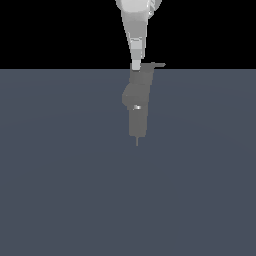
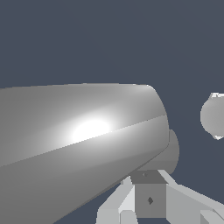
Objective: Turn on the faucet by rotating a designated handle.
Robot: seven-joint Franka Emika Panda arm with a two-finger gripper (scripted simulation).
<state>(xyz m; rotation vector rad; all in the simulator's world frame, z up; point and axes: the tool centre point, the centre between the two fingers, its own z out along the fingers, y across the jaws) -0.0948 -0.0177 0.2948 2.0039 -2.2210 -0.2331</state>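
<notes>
The faucet (image 1: pixel 137 102) stands upright in the middle of the exterior view, a matte-grey stack of boxy blocks with a small bright spot midway and a thin spike at its foot. Its handle (image 1: pixel 158 64) is a thin flat lever that sticks out from the top block toward the exterior view's right. My gripper (image 1: pixel 135 65) comes down from above, and its pale tip rests at the top block's edge on the exterior view's left, opposite the lever. Its fingers show as one narrow tip, so any gap is hidden. In the wrist view a large glossy grey rounded body (image 2: pixel 83 140) fills the lower left of the picture.
A flat dark blue-grey floor (image 1: pixel 60 190) spreads around the faucet. In the wrist view a small grey ball shape (image 2: pixel 214 116) sits at the picture's edge, and pale angular parts (image 2: pixel 183 203) flank a dark grey block (image 2: pixel 150 199).
</notes>
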